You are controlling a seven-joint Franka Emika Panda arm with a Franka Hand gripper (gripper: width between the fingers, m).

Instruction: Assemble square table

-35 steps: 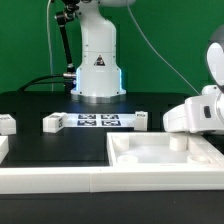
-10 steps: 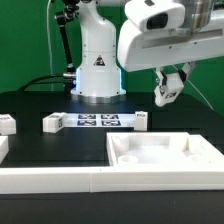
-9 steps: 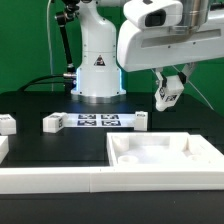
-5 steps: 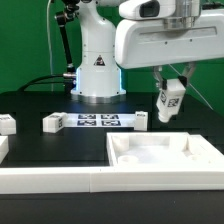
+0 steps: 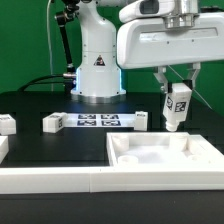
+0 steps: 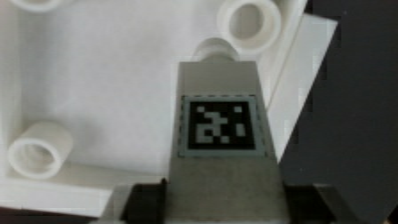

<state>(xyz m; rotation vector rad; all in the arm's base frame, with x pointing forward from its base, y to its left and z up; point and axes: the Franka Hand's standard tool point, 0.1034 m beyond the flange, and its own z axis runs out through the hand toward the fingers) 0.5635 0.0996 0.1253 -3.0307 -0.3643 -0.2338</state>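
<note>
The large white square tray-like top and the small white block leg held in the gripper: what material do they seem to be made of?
The large white square tray-like top looks like matte moulded or printed plastic: one even white, with a straight, square-cornered rim and round sockets. The small white block leg, clamped in the gripper, shows the same dull white; its black-and-white tag looks like printed paper, though I cannot be sure.

Marker board point(image 5: 98, 121), white rail point(image 5: 60, 180), perhaps cables point(image 5: 40, 82).

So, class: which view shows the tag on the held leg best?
The wrist view: the leg fills the picture, its tag facing the camera, the gripper shut on it. The exterior view shows the leg small, the tag blurred.
</note>
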